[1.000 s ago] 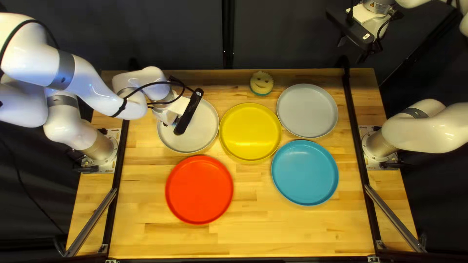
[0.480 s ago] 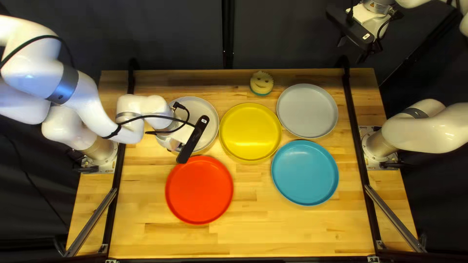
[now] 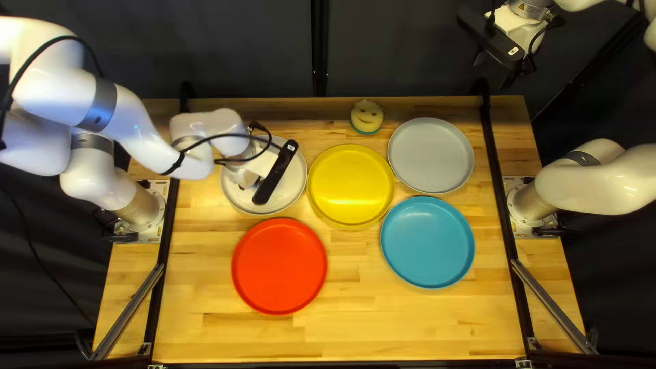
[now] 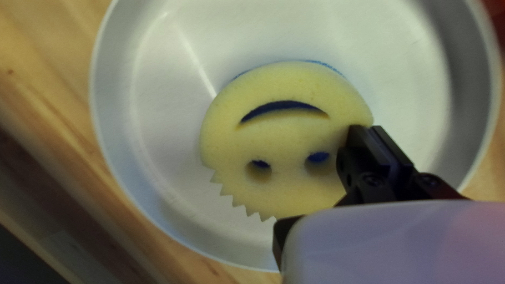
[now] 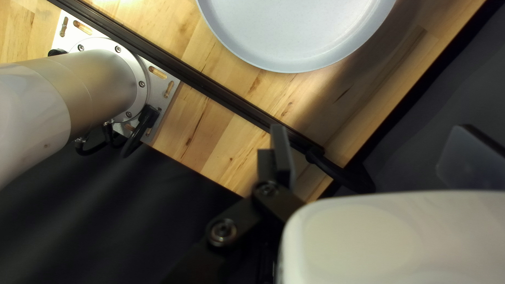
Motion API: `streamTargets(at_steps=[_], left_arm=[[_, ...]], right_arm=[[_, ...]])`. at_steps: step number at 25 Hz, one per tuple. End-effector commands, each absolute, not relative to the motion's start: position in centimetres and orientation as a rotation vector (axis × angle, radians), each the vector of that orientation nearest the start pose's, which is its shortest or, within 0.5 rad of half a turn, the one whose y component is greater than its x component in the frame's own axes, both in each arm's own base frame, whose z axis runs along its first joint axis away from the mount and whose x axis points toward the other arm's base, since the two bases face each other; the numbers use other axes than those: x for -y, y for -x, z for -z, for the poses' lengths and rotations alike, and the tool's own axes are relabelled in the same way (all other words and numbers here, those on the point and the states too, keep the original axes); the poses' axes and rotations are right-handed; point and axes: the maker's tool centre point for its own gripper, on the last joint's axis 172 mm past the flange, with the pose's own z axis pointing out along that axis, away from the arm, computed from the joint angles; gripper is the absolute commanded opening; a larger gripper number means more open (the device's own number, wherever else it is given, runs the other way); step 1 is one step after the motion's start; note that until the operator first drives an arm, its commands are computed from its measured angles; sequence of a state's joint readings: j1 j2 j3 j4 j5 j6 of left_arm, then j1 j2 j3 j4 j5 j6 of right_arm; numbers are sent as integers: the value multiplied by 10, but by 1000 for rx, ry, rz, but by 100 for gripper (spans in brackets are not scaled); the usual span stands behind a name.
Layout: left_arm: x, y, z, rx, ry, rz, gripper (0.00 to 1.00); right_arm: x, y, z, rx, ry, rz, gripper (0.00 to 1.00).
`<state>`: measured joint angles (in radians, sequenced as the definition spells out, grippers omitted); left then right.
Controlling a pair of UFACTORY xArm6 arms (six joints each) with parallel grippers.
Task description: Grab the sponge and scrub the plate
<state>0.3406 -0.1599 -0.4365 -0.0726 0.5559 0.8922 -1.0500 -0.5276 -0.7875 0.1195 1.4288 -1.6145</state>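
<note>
Over plate [image 4: 142, 105], tool [image 3: 275, 172] closed on sponge [image 4: 284, 137]

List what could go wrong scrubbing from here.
- Slip or pivot: the left gripper meets the scrubbing sponge near one edge, so drag could twist it loose.
- Plate drift: I see nothing bracing the white plate under it; a hard push might slide it into the yellow plate, close beside it.
- Rim strike: wide strokes may knock the gripper against that raised rim.

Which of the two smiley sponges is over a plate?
The sponge under my left arm, over a pale plate; the other sponge sits directly on the table.
</note>
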Motion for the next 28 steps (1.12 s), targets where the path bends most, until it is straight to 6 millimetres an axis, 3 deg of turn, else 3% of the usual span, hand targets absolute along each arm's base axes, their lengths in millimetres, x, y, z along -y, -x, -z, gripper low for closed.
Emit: streamTargets(at_steps=[1, 6, 10, 17, 22, 28], left_arm=[[-119, -340, -55, -775, 3054, 80, 0], [-77, -342, -60, -794, 3036, 100, 0], [-21, -347, -74, -812, 3000, 135, 0], [54, -360, -102, -859, 2908, 181, 0], [102, -372, -101, -895, 2860, 216, 0], [110, -376, -107, -903, 2847, 217, 0]], right_arm=[[245, -175, -254, 802, 2892, 131, 100], [245, -175, -254, 802, 2892, 131, 100], [245, -175, -254, 802, 2892, 131, 100], [245, -175, -254, 802, 2892, 131, 100], [245, -175, -254, 802, 2892, 131, 100], [245, -175, -254, 802, 2892, 131, 100]])
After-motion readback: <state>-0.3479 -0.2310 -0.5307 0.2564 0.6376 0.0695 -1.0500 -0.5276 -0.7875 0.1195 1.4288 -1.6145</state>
